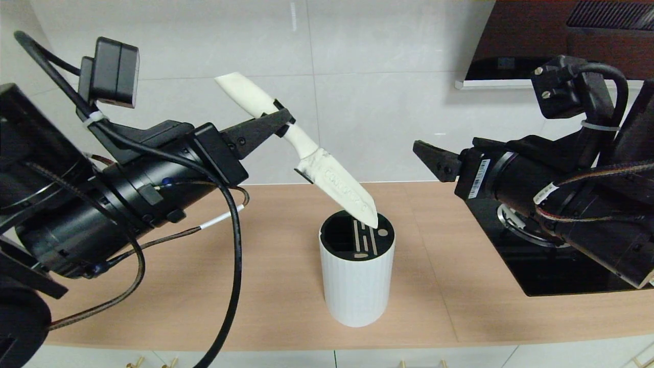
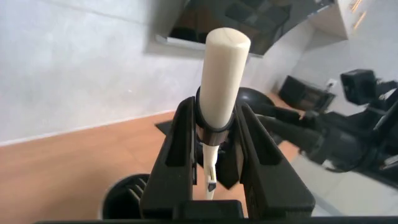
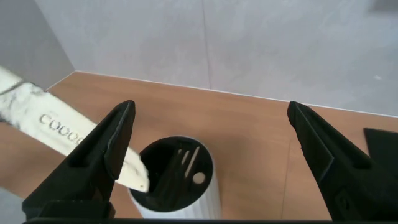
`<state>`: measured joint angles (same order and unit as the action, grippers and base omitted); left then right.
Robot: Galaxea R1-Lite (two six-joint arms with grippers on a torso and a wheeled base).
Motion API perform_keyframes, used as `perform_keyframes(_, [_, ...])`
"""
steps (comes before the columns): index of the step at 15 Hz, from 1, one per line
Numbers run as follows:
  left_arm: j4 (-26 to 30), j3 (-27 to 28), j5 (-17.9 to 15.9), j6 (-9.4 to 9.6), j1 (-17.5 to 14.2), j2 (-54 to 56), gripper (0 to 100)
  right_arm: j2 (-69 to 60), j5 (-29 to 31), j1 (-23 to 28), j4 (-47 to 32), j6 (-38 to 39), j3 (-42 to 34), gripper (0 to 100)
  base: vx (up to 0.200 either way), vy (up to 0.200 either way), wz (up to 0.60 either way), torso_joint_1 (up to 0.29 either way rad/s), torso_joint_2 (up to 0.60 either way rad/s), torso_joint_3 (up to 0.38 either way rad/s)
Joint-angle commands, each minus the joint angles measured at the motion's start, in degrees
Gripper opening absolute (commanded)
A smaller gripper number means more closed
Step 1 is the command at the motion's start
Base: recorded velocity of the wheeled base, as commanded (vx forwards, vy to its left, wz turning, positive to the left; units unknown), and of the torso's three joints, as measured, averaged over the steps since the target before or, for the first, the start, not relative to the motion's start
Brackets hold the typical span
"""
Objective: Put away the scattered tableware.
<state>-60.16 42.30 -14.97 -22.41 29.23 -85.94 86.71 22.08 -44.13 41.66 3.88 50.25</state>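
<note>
My left gripper (image 1: 280, 124) is shut on the handle of a white knife (image 1: 327, 174), held tilted with the blade pointing down. The blade tip hangs just over the slotted black top of a white ribbed knife holder (image 1: 356, 278) standing upright on the wooden counter (image 1: 265, 286). In the left wrist view the knife handle (image 2: 222, 74) stands up between the fingers (image 2: 180, 146), with the holder's rim (image 2: 124, 193) below. My right gripper (image 3: 211, 155) is open, hovering above and to the right of the holder (image 3: 177, 180), and the knife blade (image 3: 68, 140) shows beside it.
A black cooktop (image 1: 552, 260) is set into the counter at the right, under my right arm. A white tiled wall (image 1: 357, 76) rises behind, with a dark range hood (image 1: 552, 41) at the upper right. Bare counter lies left and right of the holder.
</note>
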Motion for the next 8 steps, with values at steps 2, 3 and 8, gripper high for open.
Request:
perform_keyframes(2, [-0.04,-1.43,-0.15,4.3,0.03,-0.63,0,0.12,-0.02,0.45,0.0,-0.01,-0.06,100,0.0,0.0,0.0,0.0,0.0,0.0])
perform_keyframes(3, [-0.13,-1.78,-0.15,5.71,0.03,-0.98,0,0.21,-0.02,0.62,0.0,-0.01,-0.06,100,0.0,0.0,0.0,0.0,0.0,0.0])
perform_keyframes(8, [-2.51,-3.19,0.03,11.77,0.03,-2.83,0,1.53,0.07,0.62,0.0,-0.01,-0.15,100,0.0,0.0,0.0,0.0,0.0,0.0])
